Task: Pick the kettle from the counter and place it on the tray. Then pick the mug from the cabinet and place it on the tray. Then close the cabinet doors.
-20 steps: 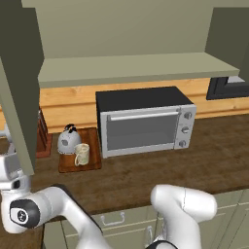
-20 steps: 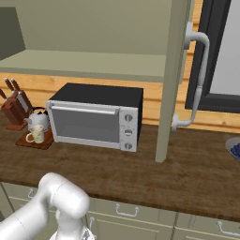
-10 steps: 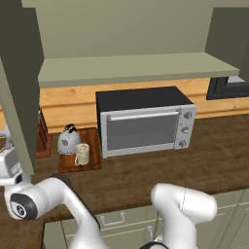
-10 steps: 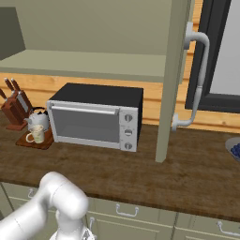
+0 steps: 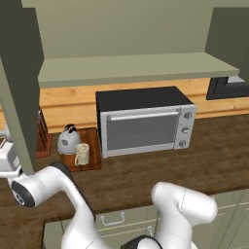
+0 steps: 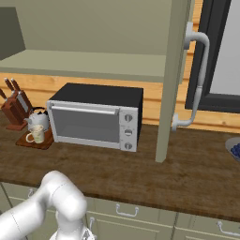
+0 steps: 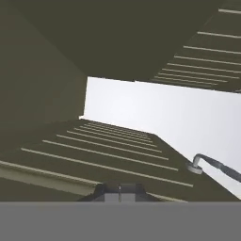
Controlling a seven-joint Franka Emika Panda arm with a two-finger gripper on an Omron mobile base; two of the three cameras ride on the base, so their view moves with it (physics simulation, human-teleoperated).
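Note:
The silver-grey kettle [image 5: 68, 140] [image 6: 37, 120] and the cream mug [image 5: 81, 154] [image 6: 36, 136] both stand on the reddish-brown tray [image 5: 95, 151] [image 6: 47, 143], left of the microwave on the dark counter [image 5: 146, 175]. The olive cabinet [image 5: 136, 68] is open, its shelf bare. My hand [image 5: 8, 161] is low at the far left, against the outer side of the open left door [image 5: 19, 73]. In the hand view my gripper [image 7: 120, 191] is shut and holds nothing, close to a panelled door face with a silver bar handle [image 7: 212, 163].
A grey microwave [image 5: 143, 121] [image 6: 96, 117] sits mid-counter. A knife block [image 6: 14, 107] stands behind the tray. The right cabinet door [image 6: 171, 79] juts out edge-on with its bar handle [image 6: 200, 79]. A bowl [image 6: 234, 148] lies at the far right.
My hand and wrist have risen a little beside the left door. Kettle, mug, tray and doors have stayed put.

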